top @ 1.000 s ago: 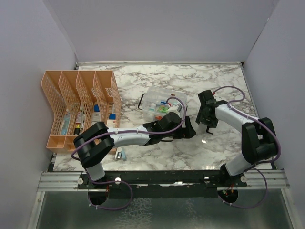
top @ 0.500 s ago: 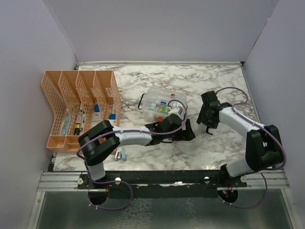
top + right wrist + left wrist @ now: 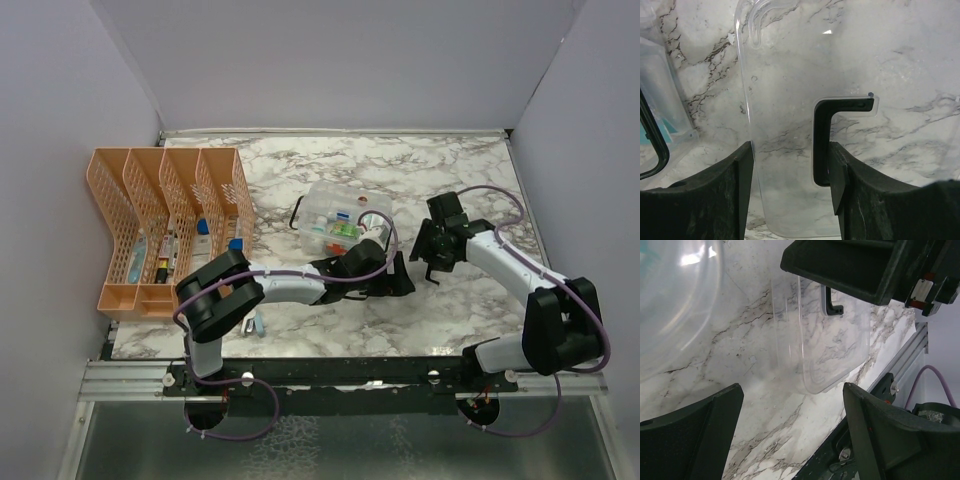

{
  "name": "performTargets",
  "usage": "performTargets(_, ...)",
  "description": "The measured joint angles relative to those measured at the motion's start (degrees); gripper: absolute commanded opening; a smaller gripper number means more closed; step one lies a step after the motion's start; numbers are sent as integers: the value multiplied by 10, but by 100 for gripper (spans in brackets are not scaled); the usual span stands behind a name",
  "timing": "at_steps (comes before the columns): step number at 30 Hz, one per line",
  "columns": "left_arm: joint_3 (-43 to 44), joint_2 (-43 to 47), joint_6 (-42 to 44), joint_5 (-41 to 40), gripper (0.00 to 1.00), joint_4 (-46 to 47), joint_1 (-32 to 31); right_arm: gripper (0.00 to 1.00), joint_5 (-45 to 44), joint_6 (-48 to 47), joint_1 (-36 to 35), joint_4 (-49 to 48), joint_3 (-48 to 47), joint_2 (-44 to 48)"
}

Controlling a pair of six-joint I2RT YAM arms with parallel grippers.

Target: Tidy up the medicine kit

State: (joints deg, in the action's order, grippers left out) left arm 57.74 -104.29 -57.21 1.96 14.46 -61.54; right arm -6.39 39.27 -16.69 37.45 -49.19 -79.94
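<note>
The clear medicine kit [image 3: 340, 220] lies unlidded, both the left pincer [image 3: 790, 435] and right pincer [image 3: 790, 192] spread apart.

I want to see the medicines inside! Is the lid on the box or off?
Off. The clear lid is held in the right pincer, beside the medicine kit, whose contents show uncovered.

Clear medicine kit [image 3: 340, 215], orange organizer [image 3: 165, 225], grey-veined white marble table [image 3: 420, 170].
</note>
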Motion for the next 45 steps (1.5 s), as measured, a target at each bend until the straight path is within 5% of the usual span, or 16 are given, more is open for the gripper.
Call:
performTargets(23,29,-46,-85,11,63,36,0,45,40,10,0,-2,7,24)
performTargets(35,31,-49,-99,12,27,39,0,45,50,12,2,-2,16,48)
performTargets(45,24,-30,-88,12,23,44,0,77,49,24,2,15,17,83)
